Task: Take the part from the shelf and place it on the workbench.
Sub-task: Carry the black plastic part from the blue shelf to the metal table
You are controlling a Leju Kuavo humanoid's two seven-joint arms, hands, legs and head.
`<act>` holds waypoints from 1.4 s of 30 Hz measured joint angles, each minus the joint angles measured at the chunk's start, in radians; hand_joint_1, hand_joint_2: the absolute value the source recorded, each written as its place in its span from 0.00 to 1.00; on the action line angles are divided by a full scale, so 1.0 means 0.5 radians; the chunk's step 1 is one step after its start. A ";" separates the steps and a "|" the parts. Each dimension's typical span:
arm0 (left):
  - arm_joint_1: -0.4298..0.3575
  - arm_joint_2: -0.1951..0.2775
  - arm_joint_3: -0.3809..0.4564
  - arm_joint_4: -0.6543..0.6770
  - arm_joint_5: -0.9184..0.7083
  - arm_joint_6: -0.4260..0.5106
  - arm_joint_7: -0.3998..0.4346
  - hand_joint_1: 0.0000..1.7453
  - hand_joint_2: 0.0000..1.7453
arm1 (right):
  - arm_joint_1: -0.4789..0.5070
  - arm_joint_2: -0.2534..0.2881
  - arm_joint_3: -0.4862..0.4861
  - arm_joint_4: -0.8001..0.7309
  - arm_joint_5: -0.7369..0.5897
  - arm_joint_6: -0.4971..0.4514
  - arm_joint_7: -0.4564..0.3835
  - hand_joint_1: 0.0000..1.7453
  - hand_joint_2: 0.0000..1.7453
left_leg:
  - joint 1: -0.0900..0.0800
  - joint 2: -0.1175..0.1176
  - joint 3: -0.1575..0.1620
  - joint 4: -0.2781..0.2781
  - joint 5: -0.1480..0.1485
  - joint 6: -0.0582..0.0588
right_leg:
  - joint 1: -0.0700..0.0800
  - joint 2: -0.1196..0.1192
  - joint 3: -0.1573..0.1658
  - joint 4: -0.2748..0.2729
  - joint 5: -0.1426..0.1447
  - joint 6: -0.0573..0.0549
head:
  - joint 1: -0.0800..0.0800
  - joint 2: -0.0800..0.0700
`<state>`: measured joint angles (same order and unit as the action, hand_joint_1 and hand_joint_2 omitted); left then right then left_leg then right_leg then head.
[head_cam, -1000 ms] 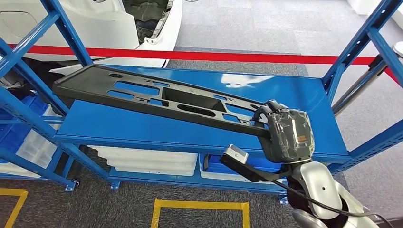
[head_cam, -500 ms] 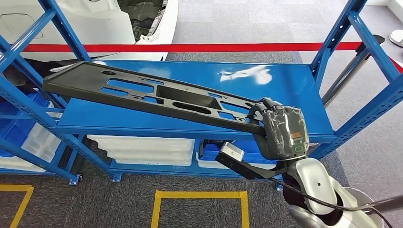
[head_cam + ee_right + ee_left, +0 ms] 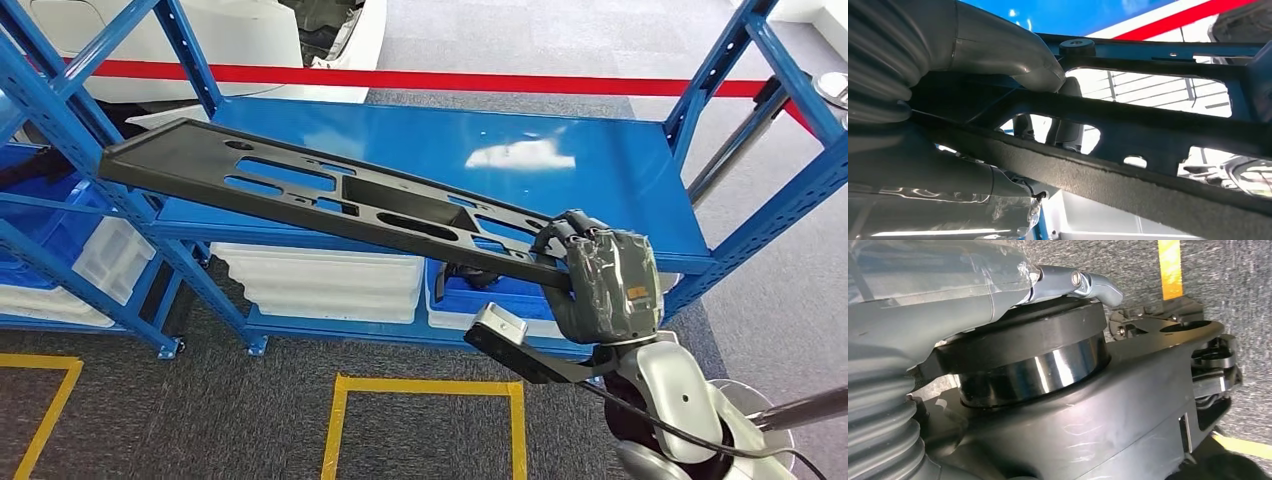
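Right robot hand [image 3: 600, 285] grips part [image 3: 300, 190] end — held tilted.

I see bright, even overhead light; white glare on the blue shelf [image 3: 520, 155]; both wrist views soft, blurred up close.

Grey carpet [image 3: 250, 420] covered the floor, marked with yellow tape lines [image 3: 430, 385] at the bottom. A red barrier belt [image 3: 480, 80] crossed the top, before a white car body [image 3: 250, 40] at upper left.
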<state>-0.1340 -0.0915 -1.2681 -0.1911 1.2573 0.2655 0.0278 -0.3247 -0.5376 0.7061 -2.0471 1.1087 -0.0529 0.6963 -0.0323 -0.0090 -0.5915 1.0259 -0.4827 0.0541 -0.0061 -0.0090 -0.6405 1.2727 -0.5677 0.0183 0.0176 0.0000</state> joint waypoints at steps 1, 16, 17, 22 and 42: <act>-0.002 -0.002 0.000 -0.002 -0.002 0.000 0.000 0.00 1.00 | 0.000 -0.001 0.000 -0.006 -0.002 0.002 0.000 1.00 1.00 | -0.004 0.000 -0.015 0.002 0.014 -0.001 | 0.011 0.003 0.108 -0.143 0.032 -0.025 | 0.003 0.000; -0.003 0.001 -0.004 -0.003 -0.017 0.000 0.004 0.00 1.00 | 0.043 -0.013 -0.001 -0.056 0.005 0.022 0.001 1.00 1.00 | 0.015 -0.004 0.019 0.283 -0.140 -0.149 | -0.001 -0.008 0.191 -0.502 0.095 -0.100 | -0.057 0.000; 0.001 0.002 -0.006 -0.002 -0.017 0.000 0.007 0.00 1.00 | 0.044 -0.013 -0.001 -0.060 0.006 0.023 0.001 1.00 1.00 | 0.020 -0.006 0.078 0.170 -0.113 -0.145 | 0.001 -0.006 0.172 -0.482 0.093 -0.092 | -0.065 0.000; 0.004 0.003 -0.023 -0.003 -0.018 0.000 0.012 0.00 1.00 | 0.045 -0.016 -0.002 -0.072 0.006 0.023 0.001 1.00 1.00 | 0.026 -0.013 0.109 0.018 -0.102 -0.073 | 0.010 -0.002 0.106 -0.424 0.096 -0.037 | -0.062 0.000; -0.009 0.006 -0.036 -0.003 -0.018 0.001 0.010 0.00 1.00 | 0.050 -0.023 -0.006 -0.078 -0.084 -0.017 0.001 1.00 1.00 | 0.003 0.002 -0.107 0.457 -0.313 -0.116 | -0.012 0.034 0.149 -0.501 0.129 -0.091 | -0.028 0.000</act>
<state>-0.1384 -0.0885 -1.2860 -0.1926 1.2483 0.2659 0.0327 -0.2995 -0.5493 0.7029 -2.0862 1.0664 -0.0616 0.6966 -0.0307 -0.0079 -0.6451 1.2544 -0.6391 -0.0039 -0.0120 0.0078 -0.5658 1.0222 -0.5030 -0.0270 0.0037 0.0000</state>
